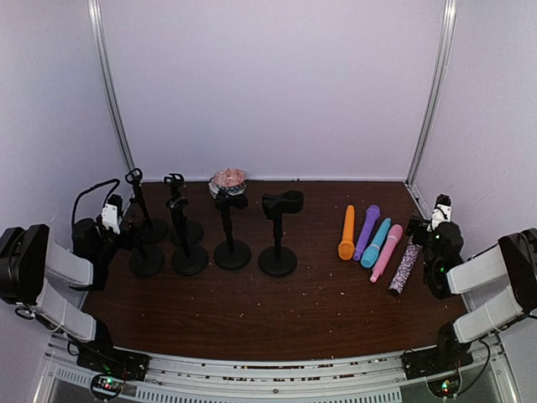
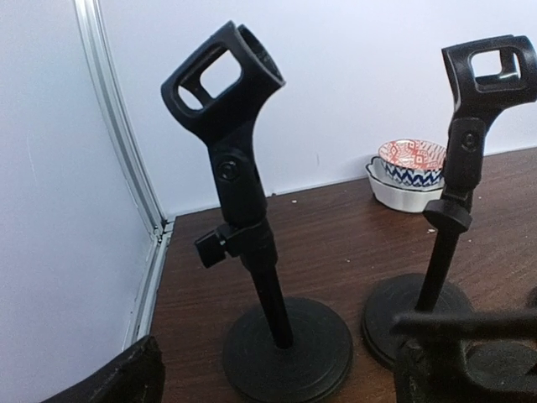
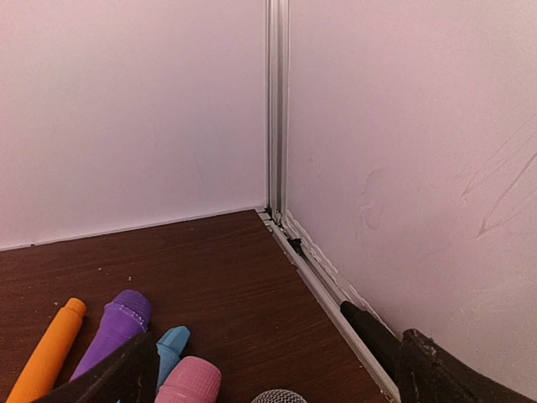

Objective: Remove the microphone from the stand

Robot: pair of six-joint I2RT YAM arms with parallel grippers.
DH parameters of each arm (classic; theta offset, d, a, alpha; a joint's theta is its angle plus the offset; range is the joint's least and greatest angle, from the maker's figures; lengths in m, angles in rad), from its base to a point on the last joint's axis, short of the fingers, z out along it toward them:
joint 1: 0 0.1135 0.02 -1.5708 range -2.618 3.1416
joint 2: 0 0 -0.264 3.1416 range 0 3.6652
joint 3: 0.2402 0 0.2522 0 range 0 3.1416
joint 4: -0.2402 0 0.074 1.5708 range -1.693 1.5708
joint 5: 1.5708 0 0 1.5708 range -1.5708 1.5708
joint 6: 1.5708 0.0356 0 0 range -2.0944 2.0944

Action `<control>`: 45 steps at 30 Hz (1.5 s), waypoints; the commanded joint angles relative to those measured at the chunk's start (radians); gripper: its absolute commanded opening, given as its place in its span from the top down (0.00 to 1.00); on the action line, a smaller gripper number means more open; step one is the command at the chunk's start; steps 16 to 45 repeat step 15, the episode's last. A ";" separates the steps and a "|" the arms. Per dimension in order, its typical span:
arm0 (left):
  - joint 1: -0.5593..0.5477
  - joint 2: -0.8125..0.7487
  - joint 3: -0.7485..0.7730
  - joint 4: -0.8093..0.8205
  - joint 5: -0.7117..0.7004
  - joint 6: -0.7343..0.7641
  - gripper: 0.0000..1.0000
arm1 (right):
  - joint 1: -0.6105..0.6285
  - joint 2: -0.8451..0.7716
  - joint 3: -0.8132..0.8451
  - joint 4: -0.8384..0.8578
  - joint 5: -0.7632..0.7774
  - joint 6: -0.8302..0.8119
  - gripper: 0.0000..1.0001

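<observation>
Five microphones (image 1: 376, 242) lie flat at the right, long axes near-to-far, apparently none seated in the stands (image 1: 228, 220); glitter microphone (image 1: 405, 267) lies just beside the right gripper (image 1: 417, 227), nearer arm, jaws wide and empty; left gripper (image 1: 124, 227) likewise wide, empty, among the stands; no legible writing.

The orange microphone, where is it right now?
In the top view, the orange microphone lies flat on the right half of the table, with the purple microphone just right of it and an empty stand to its left.
</observation>
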 commanded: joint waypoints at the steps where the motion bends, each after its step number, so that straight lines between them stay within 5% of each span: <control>1: 0.005 0.001 0.001 0.047 -0.004 -0.002 0.02 | -0.006 -0.002 0.012 0.021 -0.021 0.012 0.00; 45: -0.016 -0.003 0.036 0.013 -0.042 0.014 0.02 | -0.006 -0.002 0.012 0.021 -0.021 0.012 0.00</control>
